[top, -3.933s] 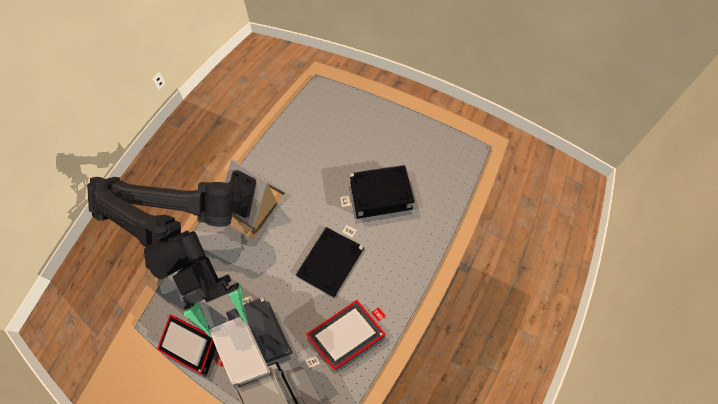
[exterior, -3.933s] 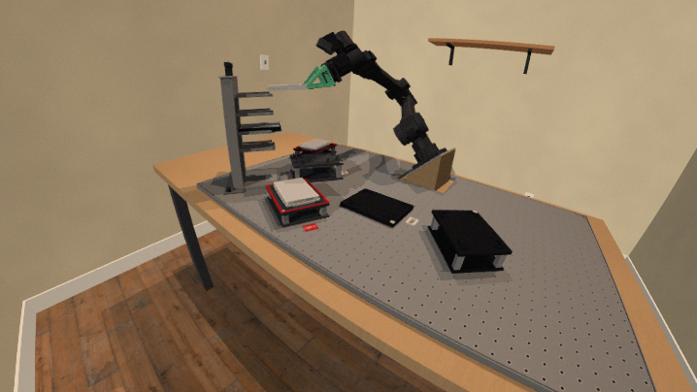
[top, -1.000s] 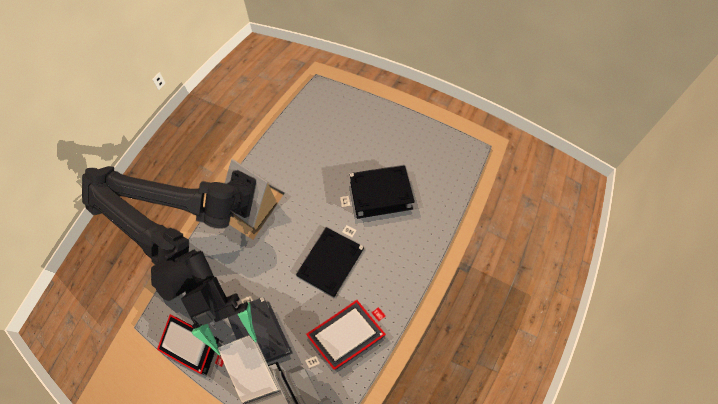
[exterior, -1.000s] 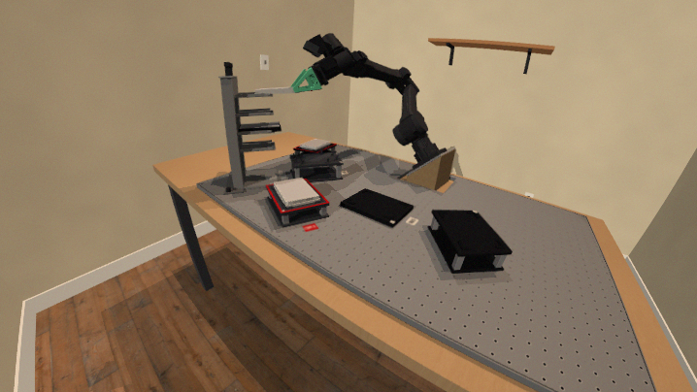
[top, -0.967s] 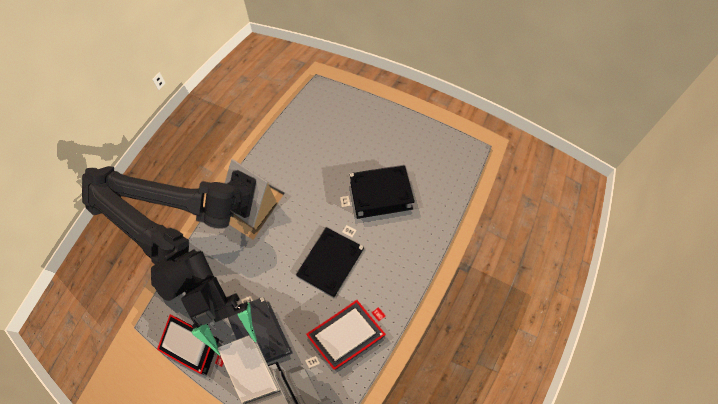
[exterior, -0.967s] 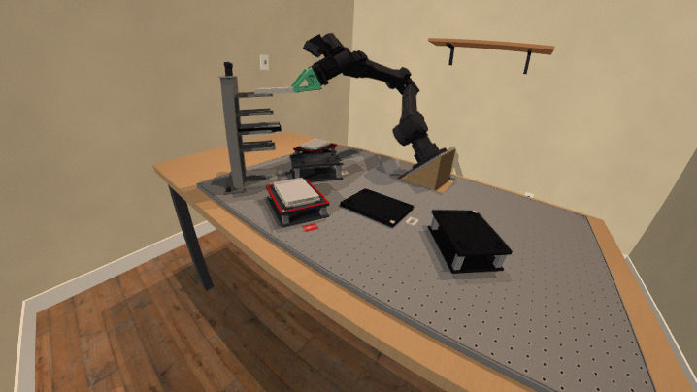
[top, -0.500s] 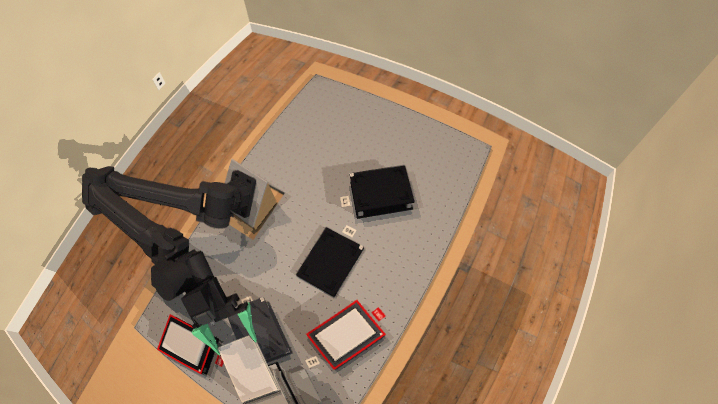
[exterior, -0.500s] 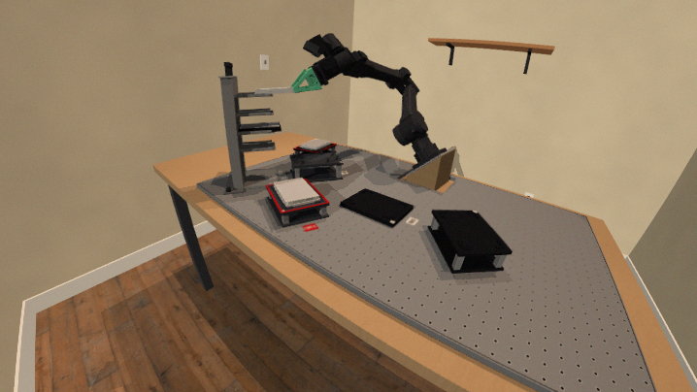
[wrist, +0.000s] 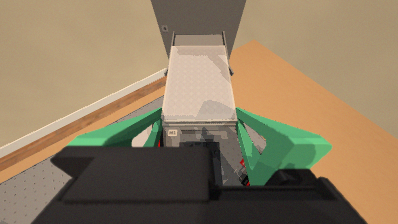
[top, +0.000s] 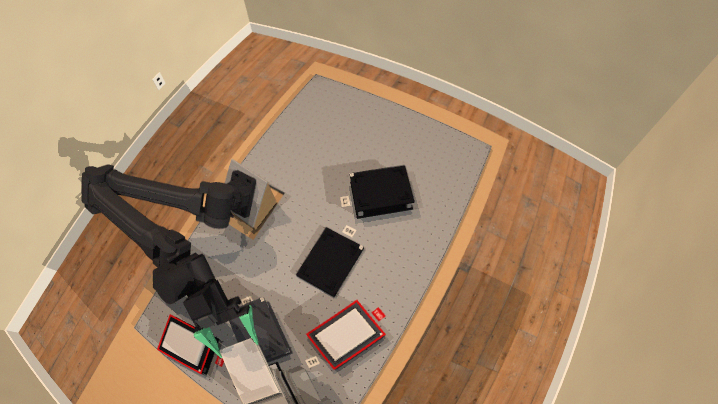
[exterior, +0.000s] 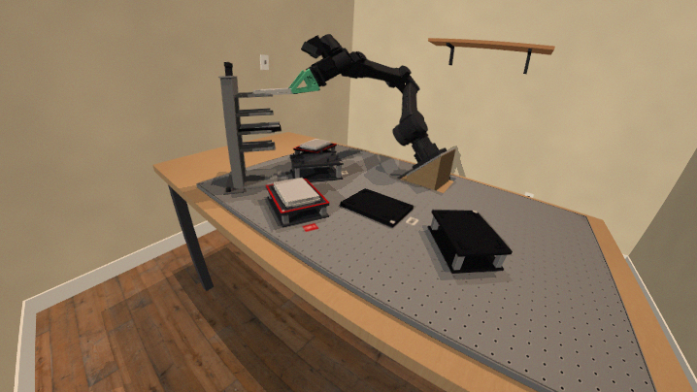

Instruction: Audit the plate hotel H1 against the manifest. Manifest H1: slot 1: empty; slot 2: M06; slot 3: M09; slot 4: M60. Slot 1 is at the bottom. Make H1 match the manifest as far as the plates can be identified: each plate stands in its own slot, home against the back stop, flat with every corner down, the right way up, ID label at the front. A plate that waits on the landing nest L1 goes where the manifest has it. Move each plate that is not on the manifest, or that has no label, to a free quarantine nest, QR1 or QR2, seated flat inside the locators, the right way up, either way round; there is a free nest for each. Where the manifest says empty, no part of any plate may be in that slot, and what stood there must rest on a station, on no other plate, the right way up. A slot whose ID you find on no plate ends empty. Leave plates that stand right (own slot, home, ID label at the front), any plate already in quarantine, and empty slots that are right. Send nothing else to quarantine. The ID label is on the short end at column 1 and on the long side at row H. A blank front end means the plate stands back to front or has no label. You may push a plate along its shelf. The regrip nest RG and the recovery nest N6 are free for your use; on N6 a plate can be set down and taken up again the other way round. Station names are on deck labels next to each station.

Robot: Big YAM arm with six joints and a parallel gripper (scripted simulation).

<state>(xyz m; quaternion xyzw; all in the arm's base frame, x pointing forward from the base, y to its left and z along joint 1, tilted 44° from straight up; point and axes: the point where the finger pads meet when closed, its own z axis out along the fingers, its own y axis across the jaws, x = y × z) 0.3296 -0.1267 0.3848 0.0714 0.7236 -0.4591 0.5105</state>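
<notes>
The hotel H1 (exterior: 229,116) (wrist: 200,15) is a grey column with four shelves. My gripper (top: 238,346) (exterior: 292,90) (wrist: 198,111) is shut on the long sides of a white plate (top: 248,374) (exterior: 273,90) (wrist: 200,82), near its front end. The plate lies about level at the top shelf, with its front part out beyond the shelf. No ID on it is legible. A dark plate (exterior: 260,127) shows on the second shelf from the bottom. The third and bottom shelves look empty. One white plate (top: 346,333) (exterior: 297,191) sits on red-rimmed QR1; another (top: 184,343) (exterior: 315,145) sits on the other red-rimmed nest.
The black raised nest L1 (top: 382,186) (exterior: 470,232) bears no plate. The flat black nest N6 (top: 329,261) (exterior: 376,207) also bears none. A dark raised nest (top: 276,334) (exterior: 316,160) stands beside the hotel, partly under the gripper in the top view.
</notes>
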